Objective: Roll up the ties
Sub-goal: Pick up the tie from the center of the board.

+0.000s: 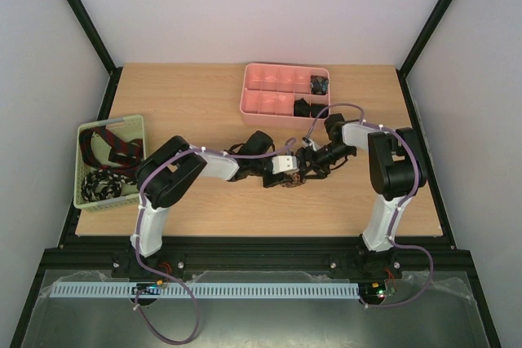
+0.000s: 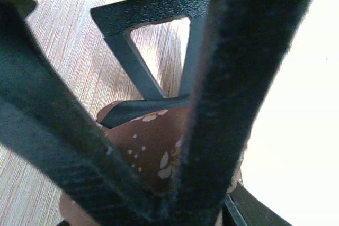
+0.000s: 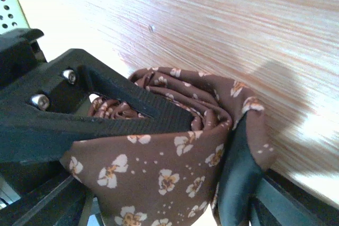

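Note:
The brown tie with pale flower print (image 1: 285,182) is wound into a loose coil at the middle of the table, between both grippers. My left gripper (image 1: 285,169) reaches it from the left; in the left wrist view my right gripper's dark finger forms a V (image 2: 164,194) over the brown fabric (image 2: 145,141). My right gripper (image 1: 310,162) reaches it from the right. In the right wrist view the coil (image 3: 175,173) fills the space between my right jaws (image 3: 159,210), its dark lining (image 3: 238,173) showing. The left gripper's ribbed finger (image 3: 132,115) runs through the coil's centre.
A pink compartmented tray (image 1: 261,79) stands at the back with small black coils (image 1: 318,84) in its right cells. A pale green slotted basket (image 1: 81,189) at the left edge holds a red-striped tie (image 1: 118,146) and a black-and-white patterned one (image 1: 102,185).

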